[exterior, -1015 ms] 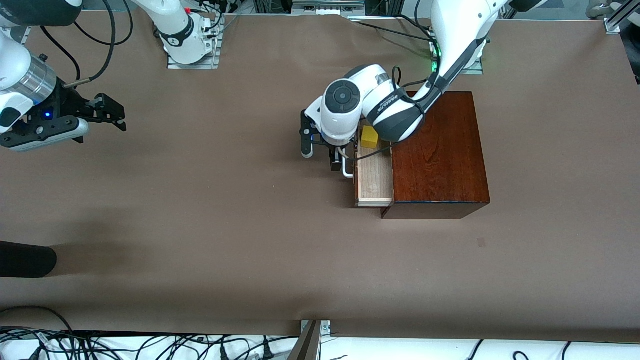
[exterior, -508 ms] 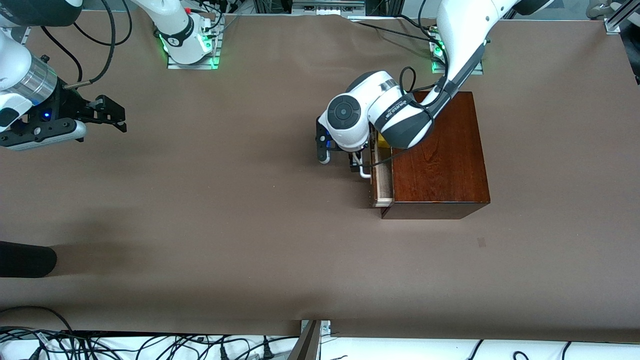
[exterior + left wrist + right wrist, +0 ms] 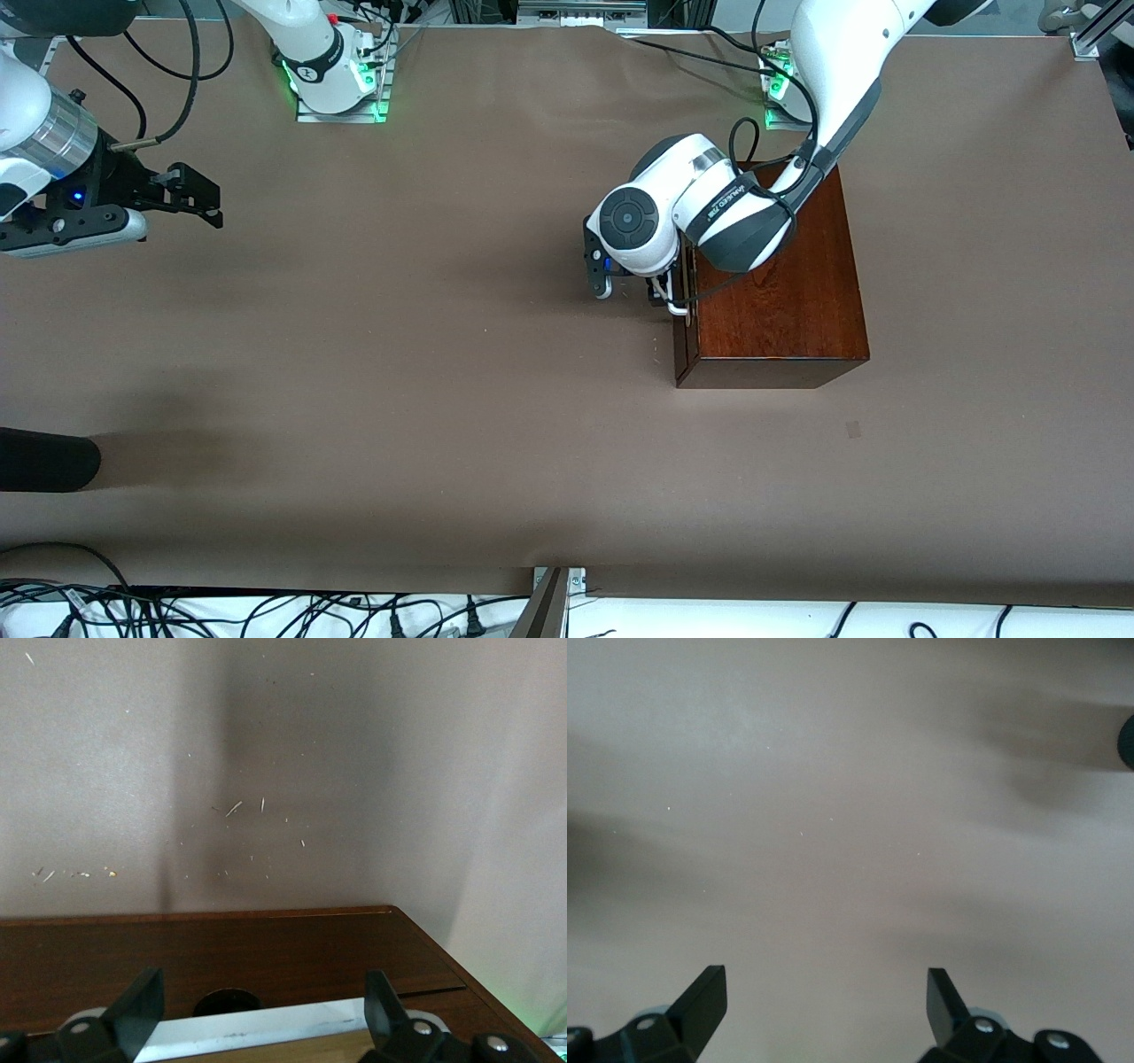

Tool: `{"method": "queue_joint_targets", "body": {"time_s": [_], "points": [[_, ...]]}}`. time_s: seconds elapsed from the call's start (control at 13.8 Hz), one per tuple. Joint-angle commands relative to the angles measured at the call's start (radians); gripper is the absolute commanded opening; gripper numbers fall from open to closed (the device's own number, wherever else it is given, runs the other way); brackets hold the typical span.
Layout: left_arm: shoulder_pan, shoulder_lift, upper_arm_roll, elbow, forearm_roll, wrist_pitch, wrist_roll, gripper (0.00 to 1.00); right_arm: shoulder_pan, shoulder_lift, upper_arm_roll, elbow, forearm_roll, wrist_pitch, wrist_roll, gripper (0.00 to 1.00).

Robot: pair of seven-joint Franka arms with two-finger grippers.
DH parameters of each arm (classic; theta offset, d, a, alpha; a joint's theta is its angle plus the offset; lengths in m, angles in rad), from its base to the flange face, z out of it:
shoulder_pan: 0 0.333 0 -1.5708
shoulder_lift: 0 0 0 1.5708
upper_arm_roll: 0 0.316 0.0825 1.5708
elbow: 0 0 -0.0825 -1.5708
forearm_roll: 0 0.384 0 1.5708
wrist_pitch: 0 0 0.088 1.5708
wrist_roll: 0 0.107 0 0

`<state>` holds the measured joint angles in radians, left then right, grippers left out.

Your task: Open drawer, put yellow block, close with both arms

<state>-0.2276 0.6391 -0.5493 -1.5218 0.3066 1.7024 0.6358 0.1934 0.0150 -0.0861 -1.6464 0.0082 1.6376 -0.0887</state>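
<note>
Table [image 3: 399,372] is bare brown sheet under everything; box [image 3: 780,292] sits at the left arm's end of it, dark glossy wood; drawer [image 3: 682,332] now reads flush with the box, only its dark front edge showing in the front view, whereas one second ago the pale tray stuck well out and half a second ago only a sliver remained, so the closing push looks essentially finished; left arm [image 3: 833,71] reaches down from its base to the drawer front; left gripper [image 3: 261,1010] is at the white handle [image 3: 257,1028], fingers spread wide on either side of the bar and not clamped on it, so it is open and pressing rather than gripping; right arm [image 3: 35,142] waits at its own end of the table; right gripper [image 3: 824,1001] hangs over bare table, fingers apart and empty; yellow block is not visible in any current view; it lay in the tray one second ago, partly hidden half a second ago, so my read is that it is now shut inside the box; box holds the drawer, drawer presumably holds the block, nothing else seen in either; remaining work, as a judgement: confirm the drawer is fully seated, then back the left gripper off the handle.
</note>
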Motion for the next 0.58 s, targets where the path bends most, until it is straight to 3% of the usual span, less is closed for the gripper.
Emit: {"method": "queue_joint_targets", "body": {"time_s": [0.0,0.15,0.29,0.51], "points": [[0.007,-0.047,0.003,0.009,0.014,-0.07,-0.01,1.0,-0.005,-0.009,0.008,0.008,-0.016,-0.024,0.017,1.0],[0.008,-0.076,0.0,0.028,-0.015,-0.07,-0.082,1.0,-0.005,-0.001,0.008,0.011,-0.017,-0.019,0.029,1.0],[0.04,-0.133,0.0,0.063,-0.123,-0.081,-0.167,1.0,-0.008,0.005,0.008,0.011,-0.017,-0.015,0.029,1.0],[0.14,-0.235,0.002,0.124,-0.195,-0.211,-0.307,1.0,-0.003,0.003,0.012,0.011,-0.049,-0.012,0.026,1.0]]}}
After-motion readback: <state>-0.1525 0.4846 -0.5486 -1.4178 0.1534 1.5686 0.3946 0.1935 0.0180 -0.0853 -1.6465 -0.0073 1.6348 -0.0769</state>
